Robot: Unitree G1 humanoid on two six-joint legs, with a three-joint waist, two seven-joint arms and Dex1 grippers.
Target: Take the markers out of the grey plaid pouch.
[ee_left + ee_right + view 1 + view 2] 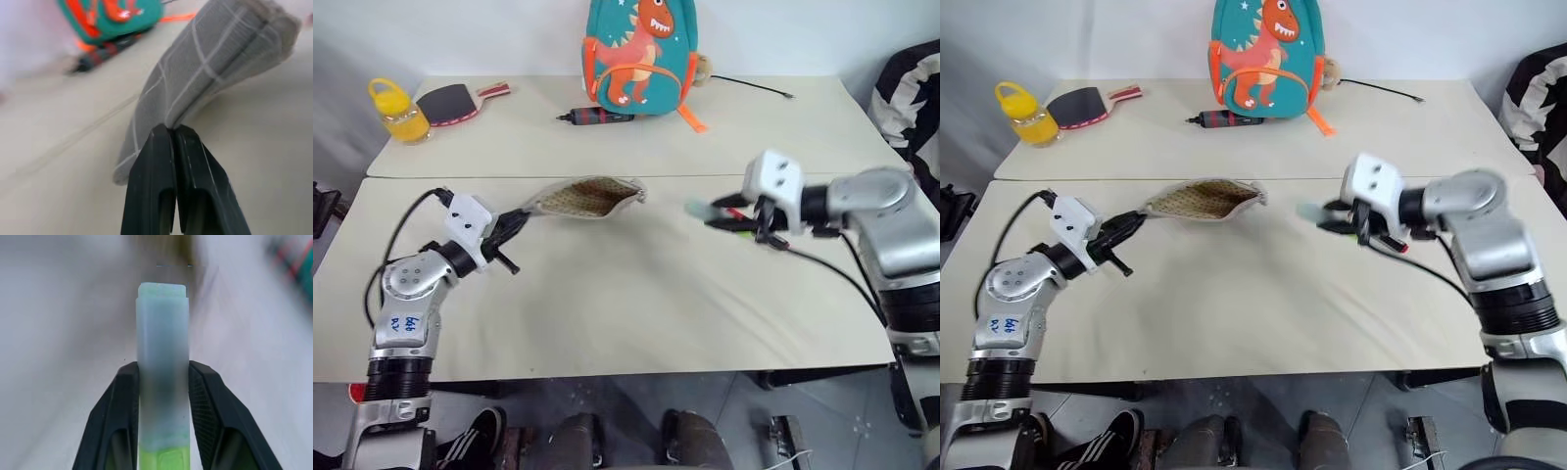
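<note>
The left end effector [514, 223] is pinched tight on one end of the grey plaid pouch [585, 197], its two black fingers [168, 186] pressed together over the fabric edge. The pouch hangs out from that grip, lifted off the desk [607, 313], its mouth gaping to show the speckled beige lining.

The right end effector [1337, 215] is closed on a pale blue-green marker [162, 357], which juts out past the fingertips toward the pouch; a second, red marker [736, 210] shows beside it at the fingers, though whether it is gripped too cannot be told. The marker tip and the pouch's open end are apart, with bare desk between them.

A broad bare stretch of desk lies below both arms, out to the near edge. Well apart at the back stand a teal dinosaur backpack [641, 54], a dark red-and-black tool [597, 117], a paddle [450, 100] and a yellow bottle [401, 113].
</note>
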